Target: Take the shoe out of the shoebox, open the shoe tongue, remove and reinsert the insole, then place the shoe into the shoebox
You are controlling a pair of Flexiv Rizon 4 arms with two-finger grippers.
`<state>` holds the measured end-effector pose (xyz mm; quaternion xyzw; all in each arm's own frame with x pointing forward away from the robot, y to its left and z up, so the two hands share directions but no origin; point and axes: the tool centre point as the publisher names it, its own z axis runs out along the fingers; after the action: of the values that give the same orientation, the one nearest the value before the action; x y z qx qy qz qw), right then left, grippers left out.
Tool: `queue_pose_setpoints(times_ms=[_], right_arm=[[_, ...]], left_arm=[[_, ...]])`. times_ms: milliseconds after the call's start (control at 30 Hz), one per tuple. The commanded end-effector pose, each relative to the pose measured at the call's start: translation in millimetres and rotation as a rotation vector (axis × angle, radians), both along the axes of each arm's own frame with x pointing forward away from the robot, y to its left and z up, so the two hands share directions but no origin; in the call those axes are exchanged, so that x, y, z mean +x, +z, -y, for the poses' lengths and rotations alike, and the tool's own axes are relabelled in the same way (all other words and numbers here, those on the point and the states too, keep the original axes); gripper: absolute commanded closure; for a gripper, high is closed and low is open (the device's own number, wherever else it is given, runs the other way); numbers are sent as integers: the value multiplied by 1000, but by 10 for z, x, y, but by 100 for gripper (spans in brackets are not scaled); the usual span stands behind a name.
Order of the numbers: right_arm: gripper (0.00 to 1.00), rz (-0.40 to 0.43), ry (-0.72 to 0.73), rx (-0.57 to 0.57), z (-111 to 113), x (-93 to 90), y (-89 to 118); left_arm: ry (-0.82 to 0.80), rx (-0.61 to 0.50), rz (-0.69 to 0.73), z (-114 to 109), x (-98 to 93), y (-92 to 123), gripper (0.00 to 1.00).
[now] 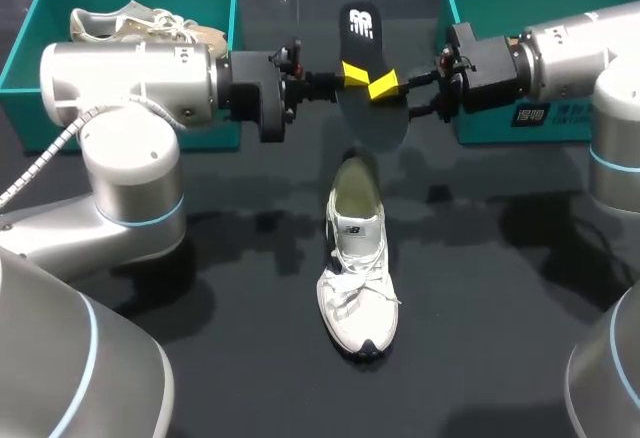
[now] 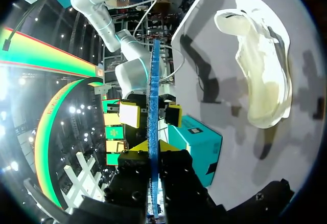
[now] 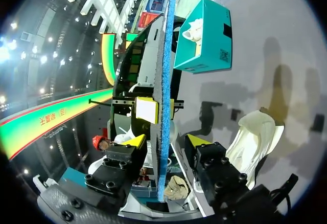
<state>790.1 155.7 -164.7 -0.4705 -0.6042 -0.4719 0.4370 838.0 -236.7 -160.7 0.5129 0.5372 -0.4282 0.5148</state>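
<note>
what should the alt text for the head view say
Both arms meet mid-table at a raised black insole, the left gripper shut on it and the right gripper open around it. Beneath lies a white shoe on the dark table; a teal shoebox back left holds another shoe, a second shoebox stands back right.

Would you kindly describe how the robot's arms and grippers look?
The left arm and right arm are silver cylinders with light-blue joint rings; a braided grey cable trails from the left. The left gripper and right gripper are black, yellow-tipped.
</note>
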Motion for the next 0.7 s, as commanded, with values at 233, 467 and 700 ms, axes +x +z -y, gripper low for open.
queue_pose_setpoints(times_ms=[233, 467, 700], right_arm=[[92, 0, 14, 4, -47, 47, -14], [100, -1, 12, 5, -52, 48, -23], [100, 6, 2, 8, -10, 42, -55]], left_arm=[[3, 6, -2, 29, -2, -39, 100], [-2, 15, 0, 12, -30, -48, 100], [-9, 61, -23, -278, -77, -16, 0]])
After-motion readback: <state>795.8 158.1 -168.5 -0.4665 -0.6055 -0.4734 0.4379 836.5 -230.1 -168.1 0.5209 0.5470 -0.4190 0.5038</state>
